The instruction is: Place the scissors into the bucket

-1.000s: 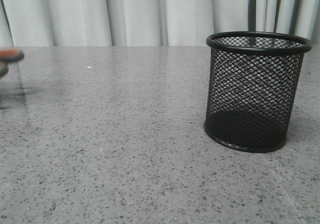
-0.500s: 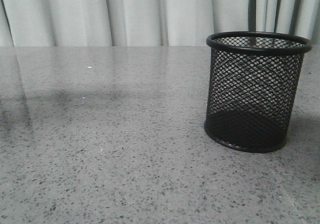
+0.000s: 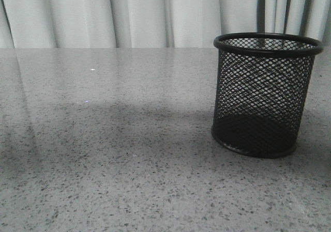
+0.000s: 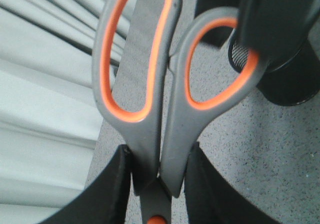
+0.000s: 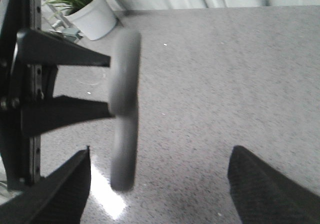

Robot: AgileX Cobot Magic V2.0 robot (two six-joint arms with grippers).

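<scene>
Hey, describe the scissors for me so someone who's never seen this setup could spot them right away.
Start at the grey speckled table with the black mesh bucket standing on it. The scissors are not on the table: they are clamped just below the handles in the left pincer, above the table near the bucket. Grey handle loops lined with bright orange make them easy to spot here.

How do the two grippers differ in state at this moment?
The left gripper is shut on the scissors just below the orange-lined loops; the right gripper is spread wide, holding nothing. The bucket shows beyond the left one; bare table under the right. Both have black fingers.
</scene>
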